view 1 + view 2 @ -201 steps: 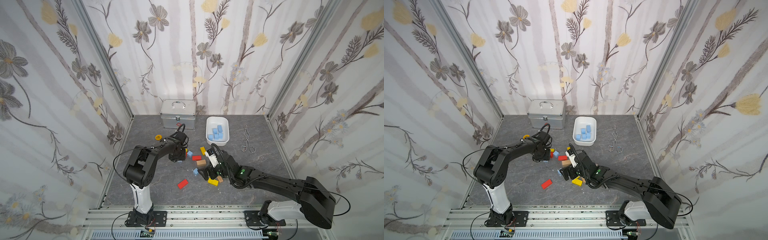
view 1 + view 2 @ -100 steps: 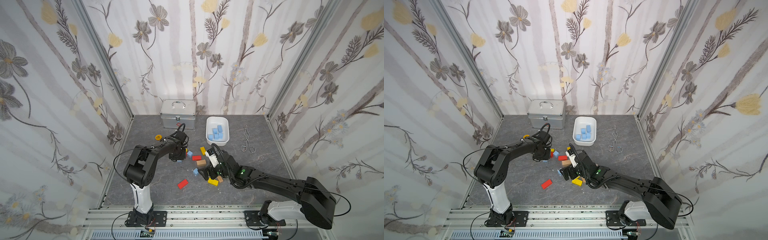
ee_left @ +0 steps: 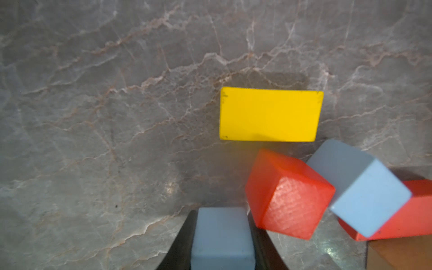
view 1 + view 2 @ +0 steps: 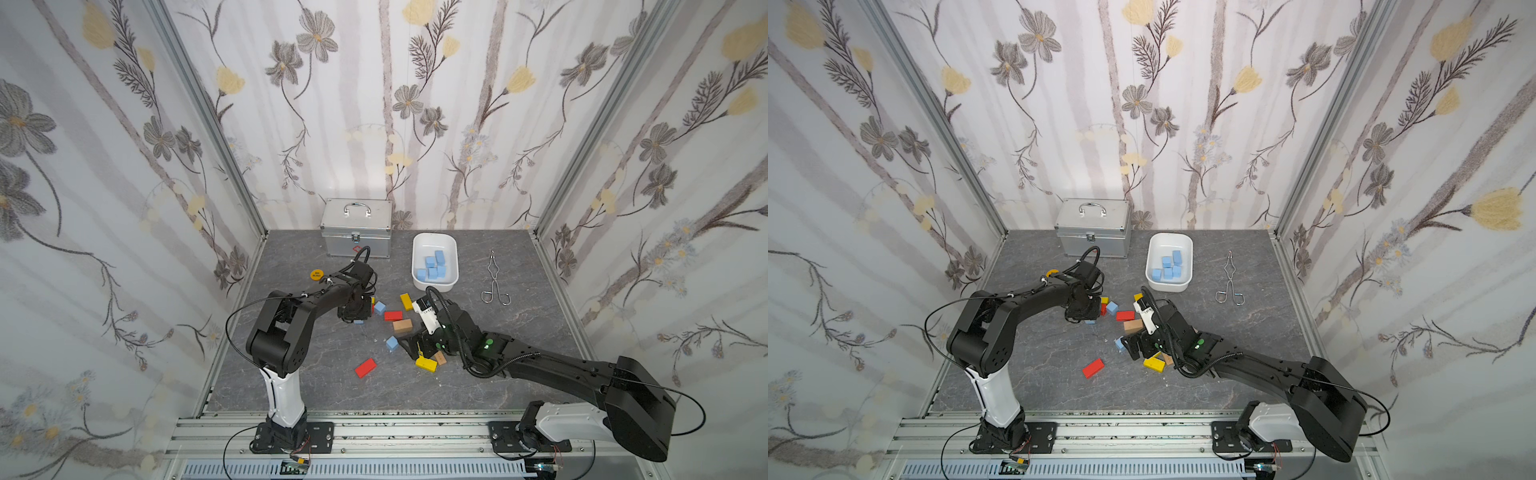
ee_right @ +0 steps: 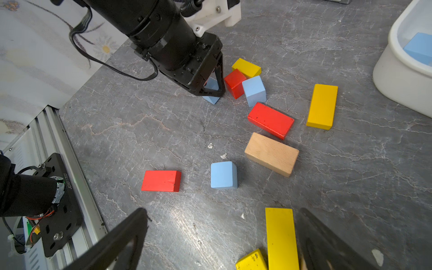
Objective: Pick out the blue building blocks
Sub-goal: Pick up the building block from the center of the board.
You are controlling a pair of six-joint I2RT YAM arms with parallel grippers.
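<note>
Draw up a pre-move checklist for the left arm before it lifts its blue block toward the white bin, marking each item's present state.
1. Left end effector shut on blue block: ok.
2. Red cube clear of that end effector: cannot tell; it sits very close.
3. White bin has room beside its blue blocks: ok.
4. Right end effector open, holding nothing: ok.
5. Table cleared of blue blocks: not ok; lone blue cube and blue cube beside the red cube lie loose.
</note>
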